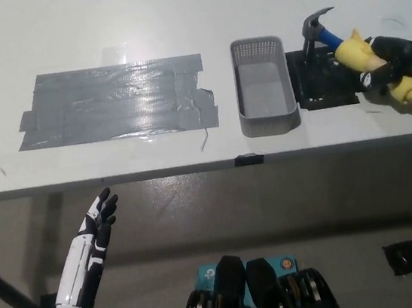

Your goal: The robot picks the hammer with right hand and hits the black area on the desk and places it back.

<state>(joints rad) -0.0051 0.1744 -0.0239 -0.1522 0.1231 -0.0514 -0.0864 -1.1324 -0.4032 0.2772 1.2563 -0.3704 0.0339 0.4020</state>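
Above the black area (325, 81), the right hand (392, 69) grips the hammer (331, 35), head raised leftward.

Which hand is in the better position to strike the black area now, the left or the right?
The right hand: it grips the hammer, whose head sits over the black area. The left hand hangs open below the desk edge, far away.

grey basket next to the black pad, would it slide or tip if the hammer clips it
The grey basket looks like thin perforated plastic and empty, so probably light. On the smooth white desk it would likely slide. Being low and wide, it seems unlikely to tip.
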